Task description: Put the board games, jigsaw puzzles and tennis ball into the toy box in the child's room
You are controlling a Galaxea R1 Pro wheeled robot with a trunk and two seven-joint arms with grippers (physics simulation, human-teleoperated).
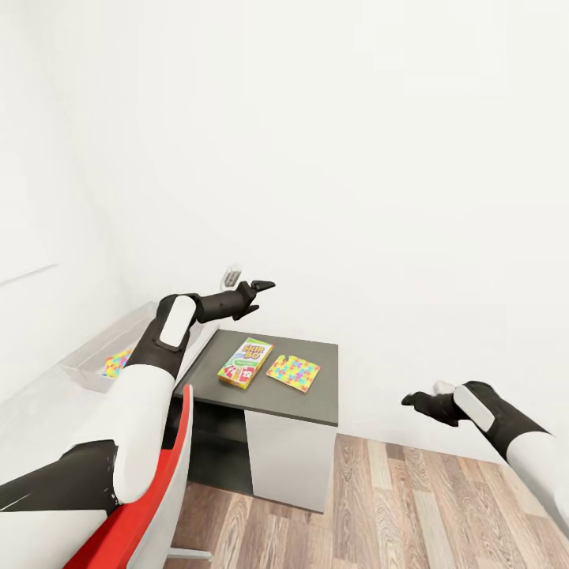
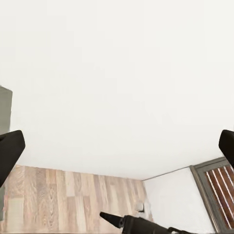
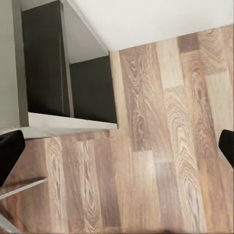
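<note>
The toy box (image 1: 91, 356) sits on the pale upper part of the table (image 1: 316, 395), at the head view's left, a shallow grey tray partly hidden behind the left arm. Inside it a patch of yellow, pink and blue puzzle pieces shows — one jigsaw puzzle (image 1: 117, 363), most of it covered by the arm, so the rest of the tray's contents cannot be made out.

On the lower dark grey side unit lie two more things, flat and just beside each other without clearly touching: a board game (image 1: 245, 363) with a yellow-green and red cover, and to its right the second jigsaw puzzle (image 1: 293, 373), a multicoloured square sheet.

The left gripper (image 1: 257, 294) hangs in the air above the far edge of the dark unit, near the white wall; in the left wrist view its dark fingertips (image 2: 9, 151) stand wide apart at either border, with nothing between them. The right gripper (image 1: 417, 401) hovers over the wooden floor (image 1: 411, 506), well apart from the table; its fingertips (image 3: 9, 153) in the right wrist view are likewise spread wide and empty, over floorboards and the unit's open dark shelf.

A red and white chair (image 1: 154, 498) stands close in front of the table, cut off by the lower edge of the head view.
</note>
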